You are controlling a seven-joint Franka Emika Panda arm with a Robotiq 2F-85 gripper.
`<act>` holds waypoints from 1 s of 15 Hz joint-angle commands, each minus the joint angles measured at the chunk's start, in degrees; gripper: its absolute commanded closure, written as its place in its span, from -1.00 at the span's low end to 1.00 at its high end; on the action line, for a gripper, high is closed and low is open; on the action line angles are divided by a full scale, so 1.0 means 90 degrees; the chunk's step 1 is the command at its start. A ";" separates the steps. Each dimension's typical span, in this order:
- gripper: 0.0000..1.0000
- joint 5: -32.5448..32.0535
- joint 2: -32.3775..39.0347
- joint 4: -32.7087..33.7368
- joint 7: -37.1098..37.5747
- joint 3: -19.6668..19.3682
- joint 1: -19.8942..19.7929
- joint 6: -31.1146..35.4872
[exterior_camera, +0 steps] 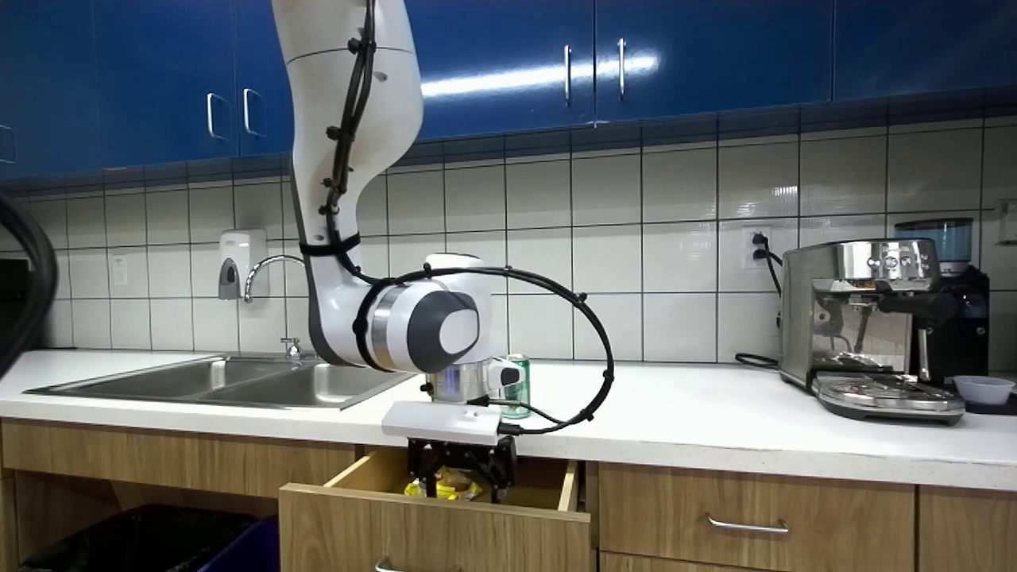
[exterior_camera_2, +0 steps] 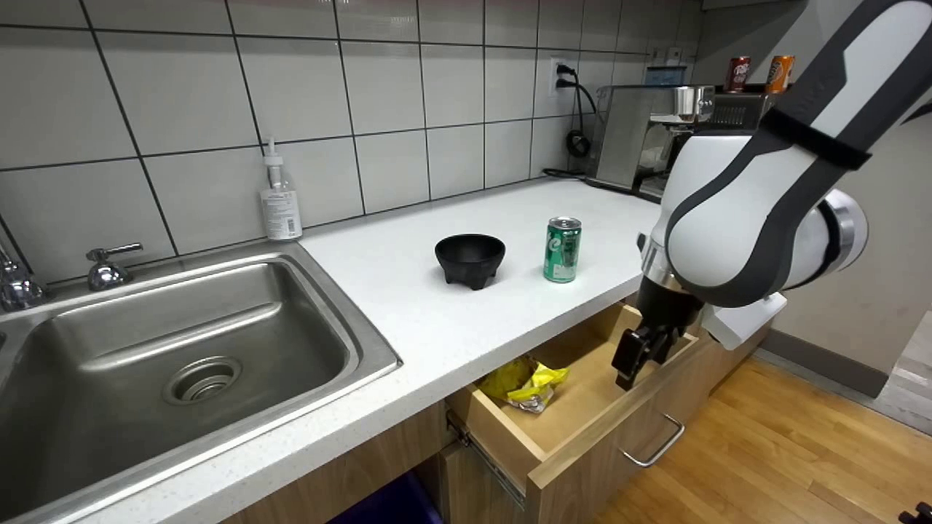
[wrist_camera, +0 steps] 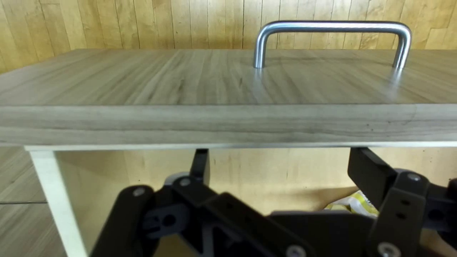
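Key relation: the wood-grain front panel (wrist_camera: 171, 123) of the pulled-out pale-wood drawer (exterior_camera_2: 590, 371) lies just outward of the black two-fingered pincer (wrist_camera: 282, 162). The panel's long axis is set parallel to the line joining the two black fingers (wrist_camera: 369, 173). Both fingers are placed on the panel's inner side; their lower ends are hidden behind its top edge in an exterior view. Whether the inner face is touched cannot be told.

The brushed-metal bar handle (wrist_camera: 332, 26) is mounted beyond the panel from the pincer, long axis likewise parallel, offset somewhat toward the stainless-steel sink (exterior_camera_2: 373, 349).

Pincer state: fingers spread well apart; no object is seen gripped between them.

A crumpled yellow-and-silver packet (exterior_camera_2: 535, 382) is contained in the same drawer, deeper in than the pincer and on its sink side, clear of the fingers. Higher than the pincer and inward of it, a green metal can (exterior_camera_2: 562, 249) and a black footed bowl (exterior_camera_2: 470, 260) are stood on the white countertop (exterior_camera_2: 393, 255), the can being nearer.

Arm pose: a single white-and-grey jointed arm (exterior_camera_2: 728, 240) is seen; wrist bent, pincer pointed downward into the drawer.
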 commanded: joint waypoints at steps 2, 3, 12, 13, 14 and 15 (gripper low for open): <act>-1.00 0.0065 -0.0428 -0.0574 0.0065 0.0155 -0.0024 -0.0063; -1.00 0.0062 -0.0464 -0.0642 0.0080 0.0158 -0.0004 -0.0053; -1.00 0.0252 -0.0854 -0.1269 -0.0018 0.0332 -0.0034 0.0059; -1.00 0.0319 -0.0905 -0.1341 -0.0042 0.0384 -0.0043 0.0061; -1.00 0.0395 -0.0950 -0.1405 -0.0075 0.0450 -0.0055 0.0032; -1.00 0.0429 -0.1004 -0.1494 -0.0081 0.0478 -0.0032 0.0056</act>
